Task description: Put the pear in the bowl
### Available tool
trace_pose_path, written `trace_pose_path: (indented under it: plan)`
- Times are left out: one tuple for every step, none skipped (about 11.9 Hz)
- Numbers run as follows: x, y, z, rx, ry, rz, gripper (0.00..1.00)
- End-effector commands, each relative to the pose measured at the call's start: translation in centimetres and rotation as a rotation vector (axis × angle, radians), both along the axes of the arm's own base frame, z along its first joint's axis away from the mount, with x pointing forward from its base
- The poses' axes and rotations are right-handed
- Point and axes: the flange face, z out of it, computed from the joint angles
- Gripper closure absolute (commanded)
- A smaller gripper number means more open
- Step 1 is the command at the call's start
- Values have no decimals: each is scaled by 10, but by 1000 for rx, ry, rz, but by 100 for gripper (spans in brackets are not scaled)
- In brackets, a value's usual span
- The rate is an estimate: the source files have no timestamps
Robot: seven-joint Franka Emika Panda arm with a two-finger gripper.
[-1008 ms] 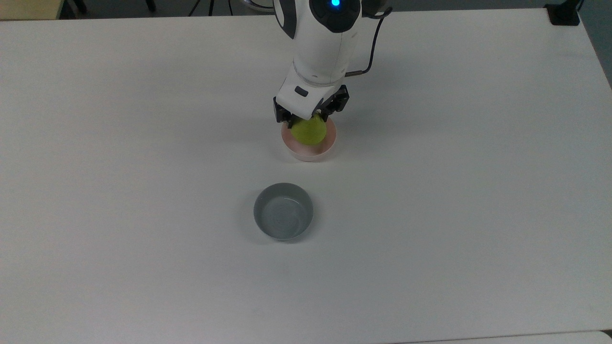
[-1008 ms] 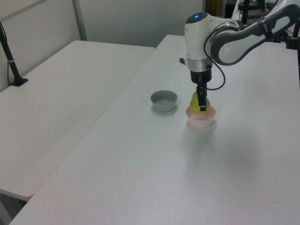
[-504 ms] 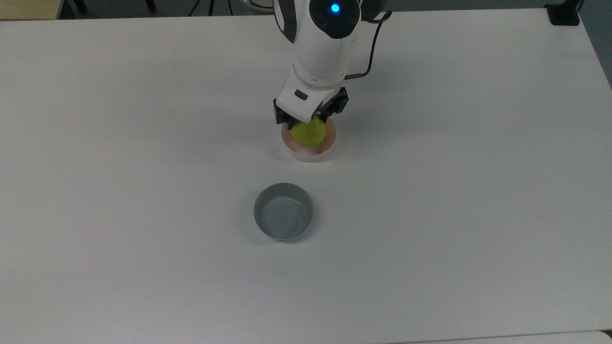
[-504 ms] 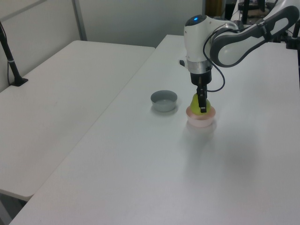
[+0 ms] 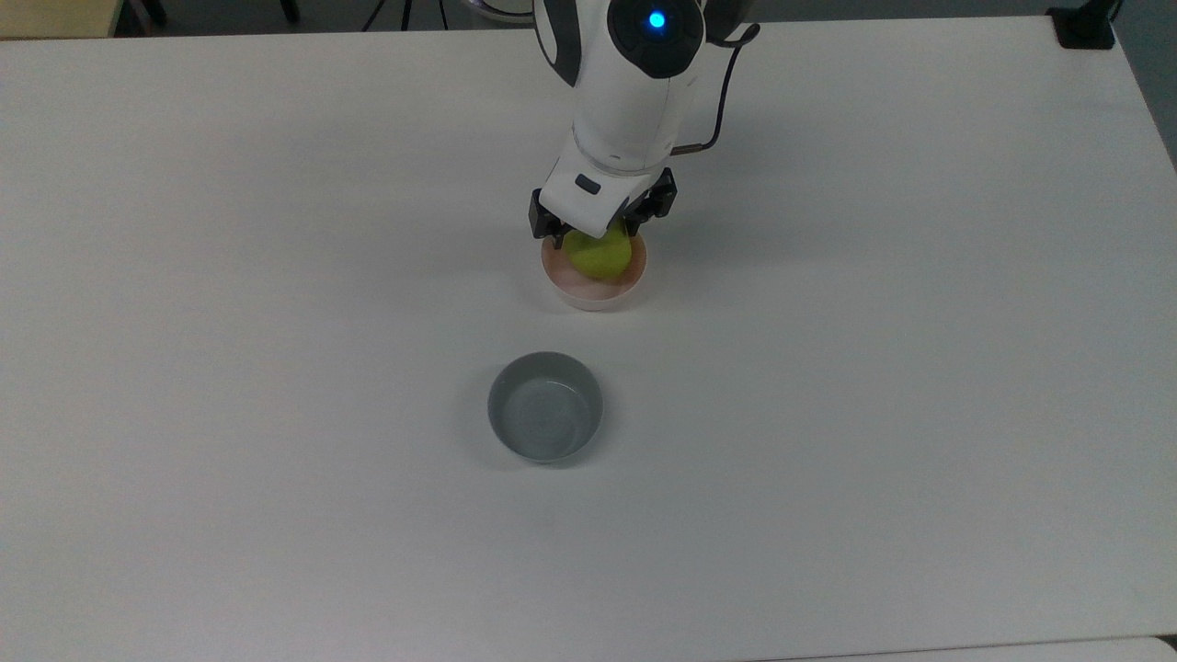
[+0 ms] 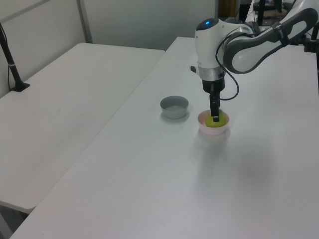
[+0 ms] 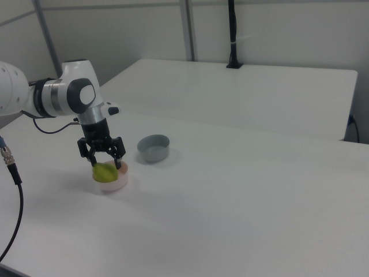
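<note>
- Yellow-green against pale pink: I see the pear (image 5: 599, 255) sitting down inside the bowl (image 5: 593, 292), a little above the centre of the top view.
- In the left view the pear (image 6: 215, 123) lies low in the bowl (image 6: 213, 129), its top about level with the rim, right of the frame's middle.
- In the right view the pear (image 7: 105, 171) shows at the lower left, in the bowl (image 7: 113, 183) and bulging above the rim toward the right view's left.
- My gripper (image 5: 599, 230) points straight down over the bowl's far edge in the top view; in the right view the gripper (image 7: 103, 160) has its fingers (image 7: 117, 163) spread to either side of the pear's upper part.
- The fingers look released: in the right view there is a gap between the fingertips and the fruit, though they are just beside it. In the left view one dark finger (image 6: 215, 109) hangs in front of the pear.
- The arm (image 5: 634, 83) comes in from the top edge of the top view, a blue light lit on its top.
- A grey bowl (image 5: 545, 405) stands apart from the pink one, below it in the top view and to its left in the left view (image 6: 174, 106).
- Both bowls rest on the white surface (image 5: 874, 368).
</note>
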Motion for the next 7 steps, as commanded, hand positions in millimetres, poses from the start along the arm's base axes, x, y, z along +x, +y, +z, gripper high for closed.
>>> trace_pose_path:
  plan:
    - [-2,2,-4,-22,-22,-16,5]
    - [-2,2,-4,-22,-22,-16,5]
    - [-1,2,-2,-22,-25,-16,4]
    - [-1,2,0,-22,-29,-22,0]
    - [0,2,5,-23,-36,-31,0]
    - [0,2,16,-24,-49,-36,0]
    - [0,-2,32,-27,-57,-48,0]
